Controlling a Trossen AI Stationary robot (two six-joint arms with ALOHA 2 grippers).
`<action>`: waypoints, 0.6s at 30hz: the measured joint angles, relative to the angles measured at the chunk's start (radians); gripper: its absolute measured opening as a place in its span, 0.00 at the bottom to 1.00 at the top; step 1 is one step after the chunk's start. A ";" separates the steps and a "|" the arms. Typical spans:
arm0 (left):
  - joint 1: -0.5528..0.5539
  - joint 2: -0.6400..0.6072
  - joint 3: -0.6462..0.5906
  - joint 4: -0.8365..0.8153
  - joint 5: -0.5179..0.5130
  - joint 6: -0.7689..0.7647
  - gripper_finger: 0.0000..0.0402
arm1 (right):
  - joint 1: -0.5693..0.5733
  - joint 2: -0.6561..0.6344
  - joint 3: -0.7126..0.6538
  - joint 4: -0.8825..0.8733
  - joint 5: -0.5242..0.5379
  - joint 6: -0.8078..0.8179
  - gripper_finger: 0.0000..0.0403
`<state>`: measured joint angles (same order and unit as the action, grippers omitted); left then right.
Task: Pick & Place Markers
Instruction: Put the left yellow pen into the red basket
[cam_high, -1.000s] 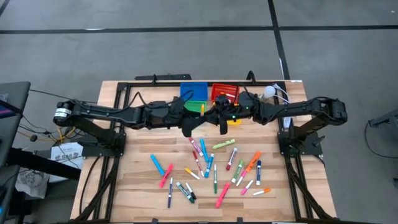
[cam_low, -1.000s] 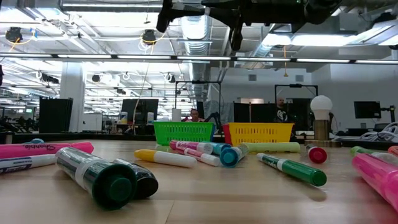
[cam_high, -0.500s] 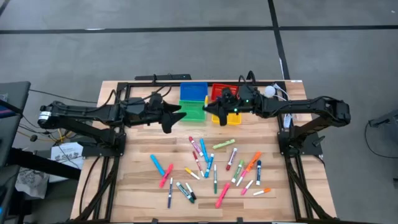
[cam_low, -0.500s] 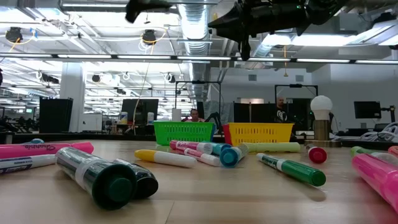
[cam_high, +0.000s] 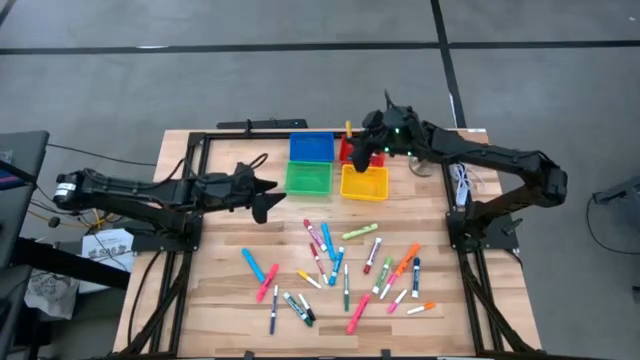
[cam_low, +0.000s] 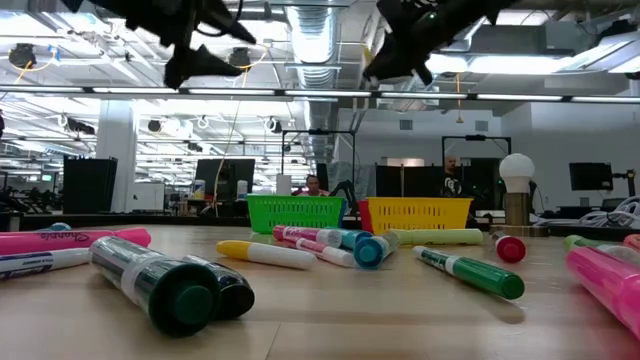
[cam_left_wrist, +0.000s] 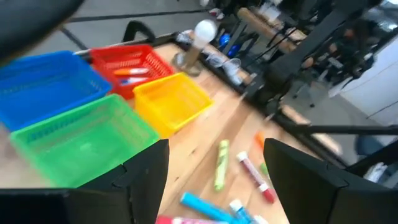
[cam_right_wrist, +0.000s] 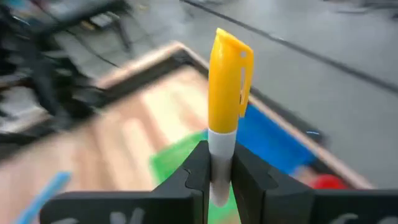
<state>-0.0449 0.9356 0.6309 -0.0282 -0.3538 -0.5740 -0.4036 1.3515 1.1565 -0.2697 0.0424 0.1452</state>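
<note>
Wooden table (cam_high: 220, 310): markers (cam_high: 345, 265) scattered at centre-front; pink one (cam_low: 70, 239) reads "Sharpie". Right gripper (cam_high: 365, 152), above red bin (cam_high: 352, 150), clamped on yellow-capped marker (cam_right_wrist: 227, 102). Left gripper (cam_high: 262, 192) w/ fingers apart, empty, beside green bin (cam_high: 307, 178).

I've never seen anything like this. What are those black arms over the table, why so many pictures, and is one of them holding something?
They are two robot arms at a wooden table, each ending in a two-finger gripper. One camera looks straight down, one sits at table height, and one rides on each wrist. Loose markers lie scattered on the wood; four small bins, blue, green, yellow and red, stand at the back. The right gripper pinches a yellow-capped marker above the bins. The left gripper is open and empty, off to the bins' left.
</note>
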 joint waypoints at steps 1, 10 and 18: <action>0.002 -0.003 -0.012 0.011 -0.001 0.012 0.65 | -0.007 0.005 0.019 -0.022 0.028 -0.022 0.08; 0.003 -0.026 -0.094 0.112 -0.020 0.087 0.65 | -0.100 0.065 0.062 -0.169 0.117 -0.086 0.10; 0.023 -0.125 -0.143 0.160 -0.020 0.136 0.65 | -0.123 0.193 0.062 -0.170 0.113 -0.144 0.10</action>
<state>-0.0224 0.8106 0.4875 0.1319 -0.3740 -0.4377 -0.5262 1.5447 1.2184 -0.4400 0.1558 0.0016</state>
